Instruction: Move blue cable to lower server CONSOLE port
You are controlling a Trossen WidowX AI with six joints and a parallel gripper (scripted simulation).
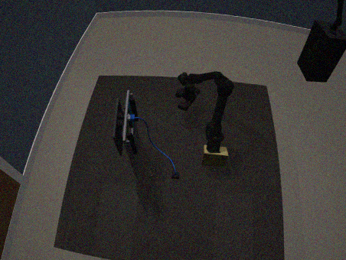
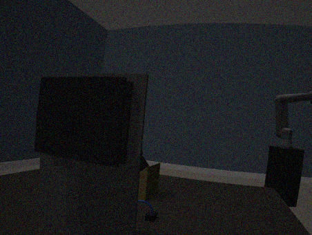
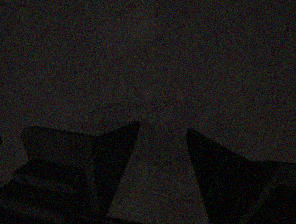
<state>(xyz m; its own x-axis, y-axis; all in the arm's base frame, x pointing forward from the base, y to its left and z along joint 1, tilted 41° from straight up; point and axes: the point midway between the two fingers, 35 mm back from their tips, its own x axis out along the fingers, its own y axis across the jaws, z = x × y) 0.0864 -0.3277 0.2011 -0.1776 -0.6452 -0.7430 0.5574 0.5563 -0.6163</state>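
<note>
1. We see one matte-black jointed arm, upper centre of the top view, on one yellow block-shaped base (image 1: 223,150) (image 2: 152,181).
2. Two dark wedge-tipped fingers on the gripper (image 1: 184,103) (image 3: 163,128): spread partway, nothing pinched.
3. One thin, smooth blue cable (image 1: 154,144) (image 2: 148,203), its blue plug (image 1: 132,117) at the upright grey panel (image 1: 126,116) (image 2: 139,121), left of centre in the top view.

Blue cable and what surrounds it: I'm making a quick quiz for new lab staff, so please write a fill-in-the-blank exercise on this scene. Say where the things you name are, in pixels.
1. The cable (image 1: 154,144) (image 2: 148,204) running from the upright rack is coloured ____.
2. The arm stands on a ____ block (image 1: 215,158) (image 2: 149,181).
3. In the wrist view, the two fingertips of the gripper (image 1: 181,100) (image 3: 163,126) stand ____, not touching.
4. The cable's far end meets a small ____ block on the dark mat (image 1: 230,214).

Missing words: blue; yellow; apart; black
</note>
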